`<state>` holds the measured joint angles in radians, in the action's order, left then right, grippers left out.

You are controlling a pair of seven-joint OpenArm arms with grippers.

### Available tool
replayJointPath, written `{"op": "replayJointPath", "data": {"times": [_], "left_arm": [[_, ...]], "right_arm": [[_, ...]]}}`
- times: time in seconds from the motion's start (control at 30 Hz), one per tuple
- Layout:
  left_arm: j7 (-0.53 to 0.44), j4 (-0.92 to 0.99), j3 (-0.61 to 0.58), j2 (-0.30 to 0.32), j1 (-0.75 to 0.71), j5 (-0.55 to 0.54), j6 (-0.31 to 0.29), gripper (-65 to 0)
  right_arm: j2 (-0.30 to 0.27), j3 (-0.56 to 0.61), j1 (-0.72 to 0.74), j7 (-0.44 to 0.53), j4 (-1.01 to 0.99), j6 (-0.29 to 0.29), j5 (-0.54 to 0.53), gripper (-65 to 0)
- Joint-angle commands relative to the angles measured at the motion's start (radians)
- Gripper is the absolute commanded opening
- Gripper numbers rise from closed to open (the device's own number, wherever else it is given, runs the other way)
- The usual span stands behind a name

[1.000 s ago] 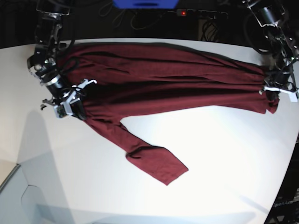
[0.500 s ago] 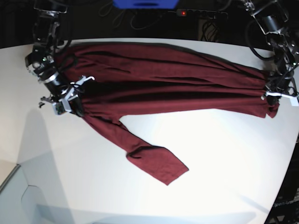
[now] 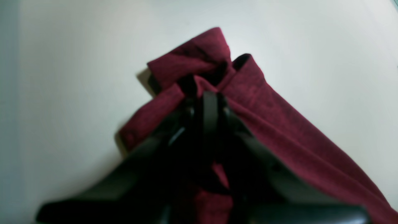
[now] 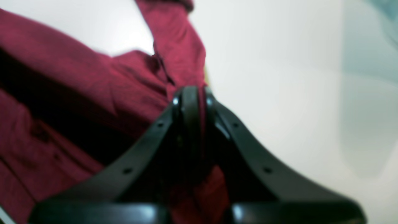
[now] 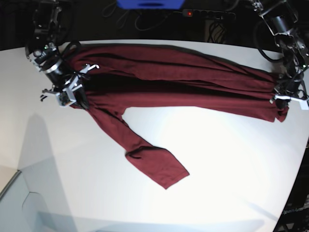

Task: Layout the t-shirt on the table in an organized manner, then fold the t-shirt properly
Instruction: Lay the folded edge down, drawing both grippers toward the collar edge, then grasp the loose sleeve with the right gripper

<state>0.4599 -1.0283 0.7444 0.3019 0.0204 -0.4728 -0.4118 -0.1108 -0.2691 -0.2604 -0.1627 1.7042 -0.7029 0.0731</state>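
Across the big smooth white table (image 5: 227, 159), the plain dark maroon knit t-shirt (image 5: 178, 82) hangs stretched in a long band, one sleeve trailing toward the table's near edge. At the shirt's far-left end in the base view, the right gripper (image 5: 72, 89) has its fingers clamped on bunched fabric; at the shirt's opposite end, the left gripper (image 5: 285, 96) pinches cloth too. Likely they're pulling it taut to spread it flat. No print, label or writing readable anywhere on the shirt.
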Motion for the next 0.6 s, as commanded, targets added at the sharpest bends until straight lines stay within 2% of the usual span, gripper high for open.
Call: {"op": "replayJointPath", "data": {"times": [0.0, 0.17, 0.57], "left_arm": [[0.000, -0.010, 0.002, 0.020, 0.006, 0.010, 0.014, -64.9], [0.000, -0.010, 0.002, 0.021, 0.006, 0.010, 0.014, -64.9], [0.000, -0.010, 0.002, 0.021, 0.006, 0.010, 0.014, -64.9]], "right_arm": [[-0.010, -0.005, 0.013, 0.027, 0.000, 0.005, -0.011, -65.0], [-0.010, -0.005, 0.014, 0.027, -0.086, 0.005, -0.011, -65.0], [-0.037, 0.000, -0.056, 0.028, -0.097, 0.005, -0.008, -65.0]]}}
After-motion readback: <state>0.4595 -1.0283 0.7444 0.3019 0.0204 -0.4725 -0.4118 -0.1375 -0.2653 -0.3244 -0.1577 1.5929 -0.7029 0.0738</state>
